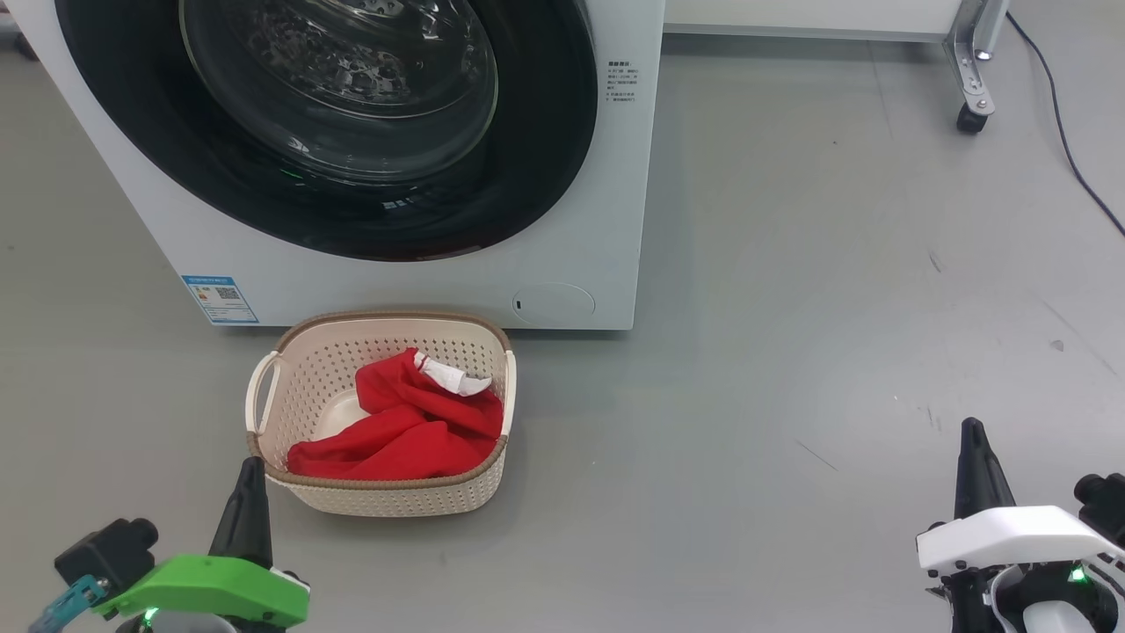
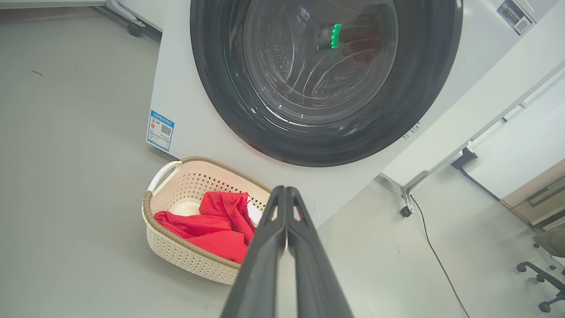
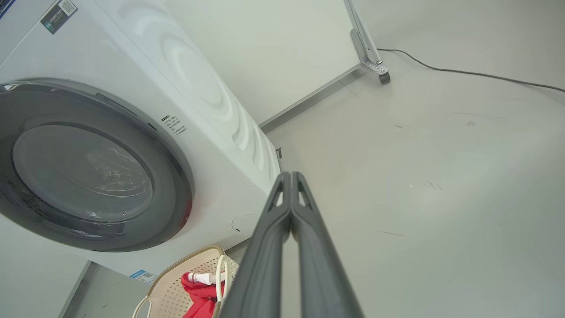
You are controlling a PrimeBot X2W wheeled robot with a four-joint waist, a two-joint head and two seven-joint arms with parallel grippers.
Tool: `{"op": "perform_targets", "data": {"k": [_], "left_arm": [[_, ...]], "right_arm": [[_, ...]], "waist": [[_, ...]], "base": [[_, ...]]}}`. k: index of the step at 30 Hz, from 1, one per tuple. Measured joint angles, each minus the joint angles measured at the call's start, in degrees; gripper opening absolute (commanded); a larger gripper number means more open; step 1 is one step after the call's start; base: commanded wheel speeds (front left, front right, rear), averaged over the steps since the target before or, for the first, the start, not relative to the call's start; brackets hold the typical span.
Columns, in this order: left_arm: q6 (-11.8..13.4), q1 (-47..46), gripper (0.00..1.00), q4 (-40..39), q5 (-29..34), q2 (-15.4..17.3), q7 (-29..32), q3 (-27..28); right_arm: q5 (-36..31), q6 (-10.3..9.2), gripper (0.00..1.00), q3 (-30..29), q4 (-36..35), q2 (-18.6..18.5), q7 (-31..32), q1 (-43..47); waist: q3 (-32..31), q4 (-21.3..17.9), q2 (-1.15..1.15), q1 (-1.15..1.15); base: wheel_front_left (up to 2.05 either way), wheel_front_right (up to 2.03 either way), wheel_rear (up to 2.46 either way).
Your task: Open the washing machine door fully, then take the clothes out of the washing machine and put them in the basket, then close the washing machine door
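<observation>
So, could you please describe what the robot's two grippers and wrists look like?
The left gripper has two long, dark, tapering fingers on a bright green housing, with a black block and a teal clip beside it. The right gripper has the same dark fingers on a white housing with a small green light. The fingers show triangular cut-outs near their tips.

Bright, even, diffuse light falls from overhead, and the grey floor (image 1: 835, 352) is uniformly lit. Shadows are soft: a faint one lies beside the machine (image 1: 615, 220) and another under the basket (image 1: 395, 318). The door (image 1: 352, 114) glass carries white glare streaks and, in the left wrist view, a green glint. Both wrist views bow straight lines near their edges. All views are sharp, without motion blur.
</observation>
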Motion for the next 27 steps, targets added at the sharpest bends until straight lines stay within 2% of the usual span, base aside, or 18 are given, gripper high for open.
{"op": "perform_targets", "data": {"k": [27], "left_arm": [[0.0, -0.2, 0.00, -0.2, -19.0, -0.2, 5.4, 3.2]], "right_arm": [[20.7, 2.58, 0.00, -2.7, 3.0, 0.0, 5.3, -2.6]], "waist": [[-0.7, -0.1, 0.00, 0.00]], "base": [[0.00, 0.00, 0.00]]}}
